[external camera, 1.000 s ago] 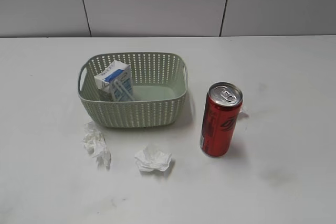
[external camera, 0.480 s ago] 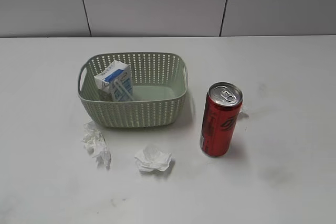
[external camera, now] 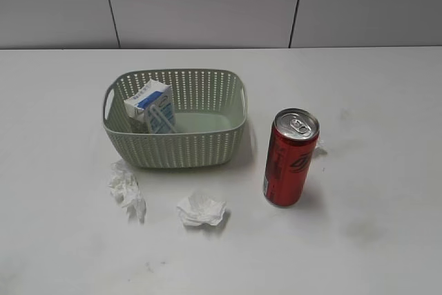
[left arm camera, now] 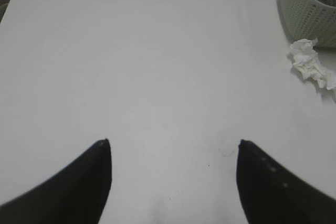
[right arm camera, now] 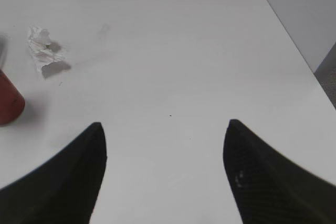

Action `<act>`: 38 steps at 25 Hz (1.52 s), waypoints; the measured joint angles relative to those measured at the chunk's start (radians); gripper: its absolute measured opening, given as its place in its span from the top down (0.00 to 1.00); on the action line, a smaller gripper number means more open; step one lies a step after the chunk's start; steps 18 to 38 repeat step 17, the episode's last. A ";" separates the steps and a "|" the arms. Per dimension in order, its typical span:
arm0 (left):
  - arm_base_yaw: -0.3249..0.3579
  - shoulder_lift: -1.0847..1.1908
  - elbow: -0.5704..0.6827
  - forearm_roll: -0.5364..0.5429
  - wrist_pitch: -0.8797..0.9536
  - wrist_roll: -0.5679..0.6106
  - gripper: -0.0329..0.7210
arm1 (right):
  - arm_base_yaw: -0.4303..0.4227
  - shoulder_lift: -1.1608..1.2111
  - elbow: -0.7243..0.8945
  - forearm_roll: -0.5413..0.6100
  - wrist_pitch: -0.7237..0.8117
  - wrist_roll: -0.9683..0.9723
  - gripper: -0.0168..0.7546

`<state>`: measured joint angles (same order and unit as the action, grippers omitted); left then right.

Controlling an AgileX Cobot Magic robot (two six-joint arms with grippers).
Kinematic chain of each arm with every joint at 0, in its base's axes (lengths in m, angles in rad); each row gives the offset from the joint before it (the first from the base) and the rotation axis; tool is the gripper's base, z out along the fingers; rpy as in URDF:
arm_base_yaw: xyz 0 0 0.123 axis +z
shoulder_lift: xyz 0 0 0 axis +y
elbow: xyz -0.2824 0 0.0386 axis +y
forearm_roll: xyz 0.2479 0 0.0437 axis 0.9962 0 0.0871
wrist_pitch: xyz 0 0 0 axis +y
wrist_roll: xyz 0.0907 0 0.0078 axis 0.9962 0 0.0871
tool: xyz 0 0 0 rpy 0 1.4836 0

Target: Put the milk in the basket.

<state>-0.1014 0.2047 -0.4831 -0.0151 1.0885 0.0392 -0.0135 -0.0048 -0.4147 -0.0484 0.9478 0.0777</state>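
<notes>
The milk, a small white carton with blue panels and a straw, stands tilted inside the sage-green basket at its left end. A corner of the basket shows at the top right of the left wrist view. My left gripper is open and empty over bare table, well left of the basket. My right gripper is open and empty over bare table, right of the can. Neither gripper shows in the exterior view.
A tall red drink can stands right of the basket; its edge shows in the right wrist view. Crumpled tissues lie in front of the basket, one behind the can. One also shows in the left wrist view.
</notes>
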 joint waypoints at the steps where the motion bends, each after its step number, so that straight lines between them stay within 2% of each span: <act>1: 0.000 0.000 0.000 0.000 0.000 0.000 0.22 | 0.000 0.000 0.000 0.000 0.000 0.000 0.26; 11: 0.060 -0.107 0.001 -0.003 -0.005 0.000 0.34 | 0.000 0.000 0.000 0.000 0.000 0.000 0.26; 17: 0.067 -0.205 0.001 -0.003 -0.004 0.000 0.39 | 0.000 0.000 0.000 0.000 0.000 0.000 0.26; 38: 0.067 -0.205 0.001 -0.003 -0.004 0.000 0.39 | 0.000 0.000 0.000 0.000 0.000 0.000 0.26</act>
